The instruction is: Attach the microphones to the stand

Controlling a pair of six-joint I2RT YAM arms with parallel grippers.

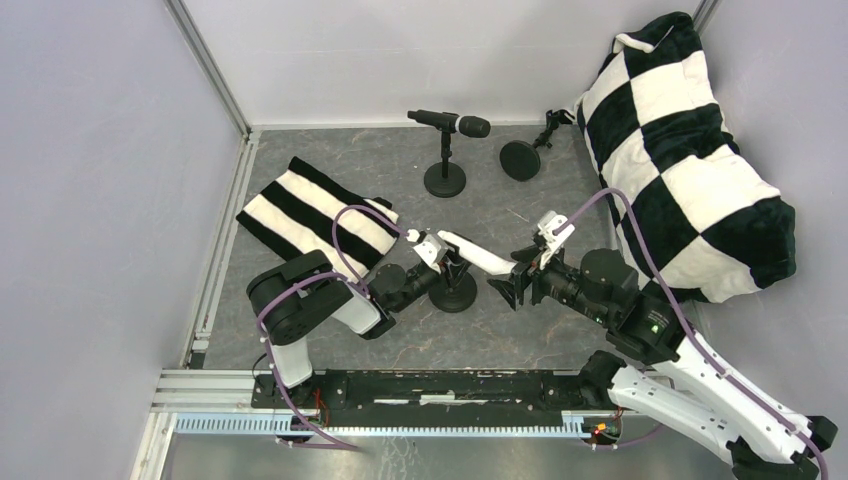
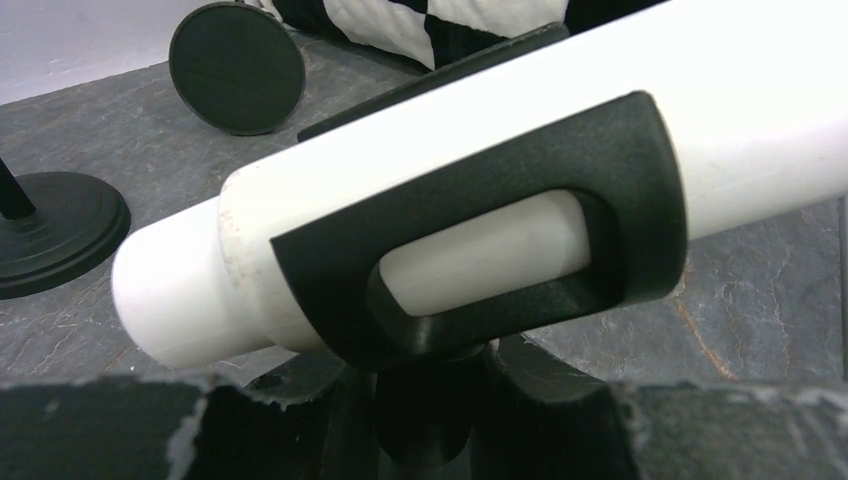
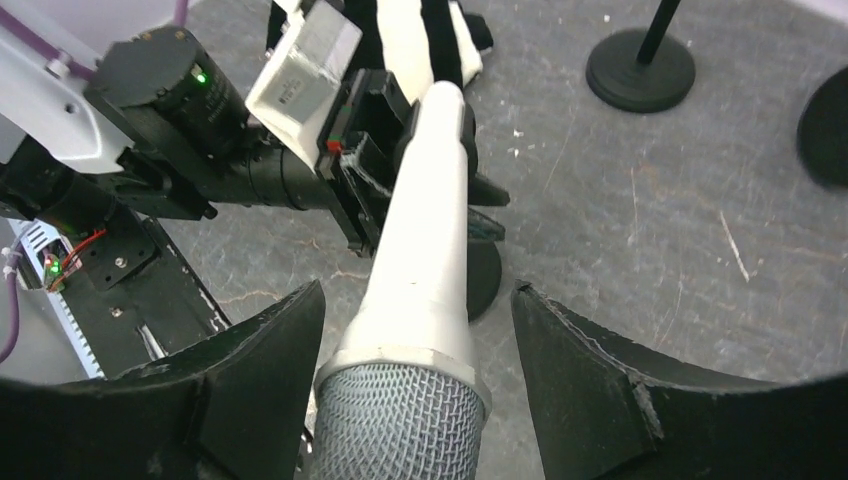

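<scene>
A white microphone with a grey mesh head lies in the black clip of the near stand, whose round base sits mid-table. My left gripper is shut on that stand's stem just below the clip. My right gripper is open, with its fingers on either side of the mesh head and a gap showing. A black microphone sits clipped on the back stand. The silver-grey microphone is out of view.
A third stand lies tipped at the back right, its clip toward a black-and-white checkered cushion. A striped black-and-white cloth lies at the left. Grey walls enclose the table, and a metal rail runs along the front.
</scene>
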